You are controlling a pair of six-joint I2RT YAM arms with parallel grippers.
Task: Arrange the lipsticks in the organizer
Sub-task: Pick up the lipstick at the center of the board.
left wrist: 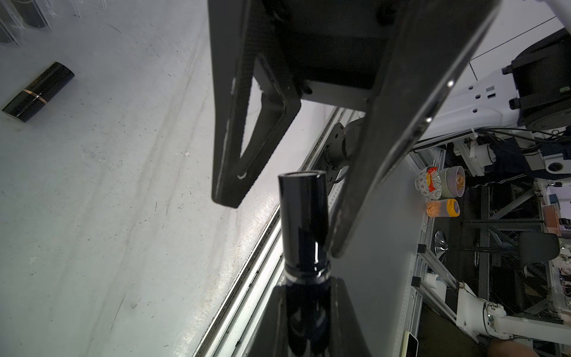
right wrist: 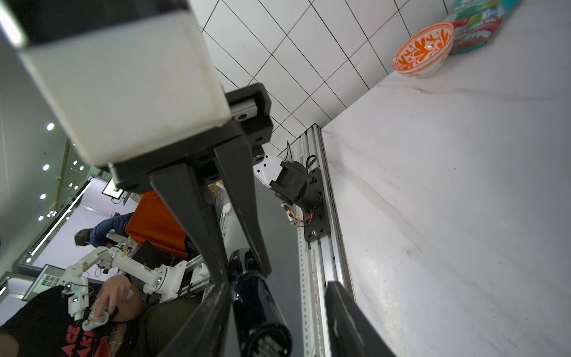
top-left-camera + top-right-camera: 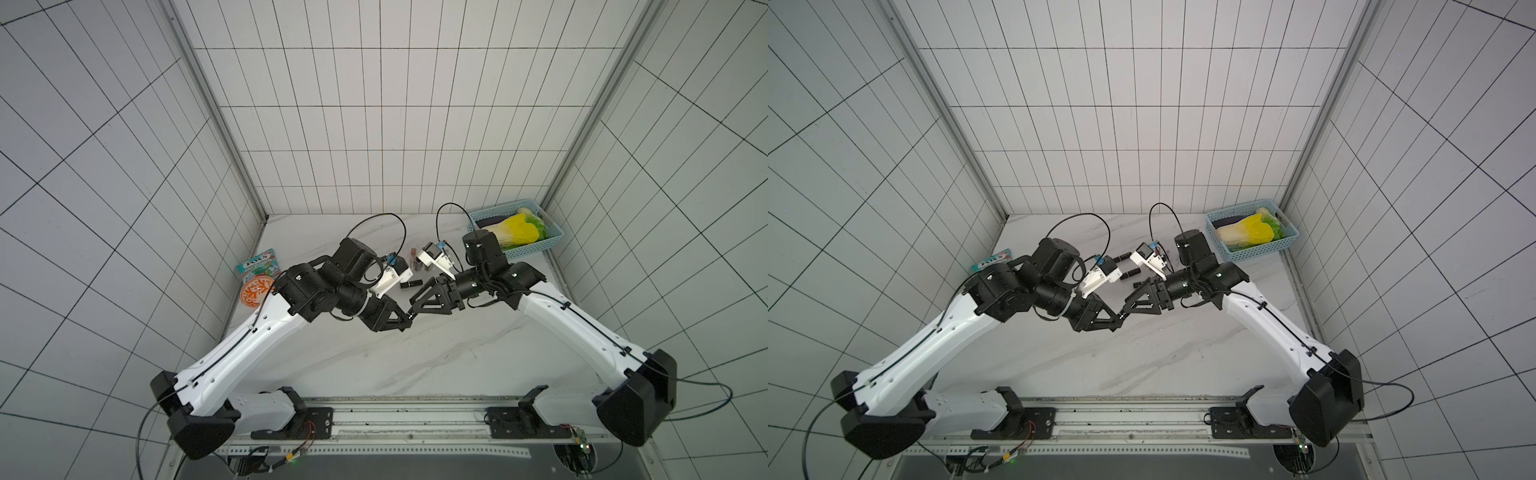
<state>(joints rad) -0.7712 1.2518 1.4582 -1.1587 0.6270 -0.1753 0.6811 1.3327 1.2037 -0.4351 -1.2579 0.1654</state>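
Above the middle of the table my left gripper (image 3: pixel 409 317) (image 1: pixel 304 287) is shut on the base of a glossy black lipstick (image 1: pixel 302 222) (image 2: pixel 256 309). My right gripper (image 3: pixel 412 306) (image 2: pixel 278 296) stands open around the tube's free end. One finger touches the tube and the other stands apart from it. Another black lipstick (image 3: pixel 409 284) (image 1: pixel 38 91) lies on the table behind the grippers. The clear organizer (image 3: pixel 415 261) (image 1: pixel 31 18) stands just beyond it, with a pinkish tube and some dark tubes in its slots; the wrist cameras partly hide it.
A light-blue basket (image 3: pixel 534 249) (image 3: pixel 1254 250) of toy vegetables sits at the back right corner. An orange patterned bowl (image 3: pixel 255 293) (image 2: pixel 423 52) and a candy packet (image 3: pixel 259 264) lie by the left wall. The rail runs along the table's front edge.
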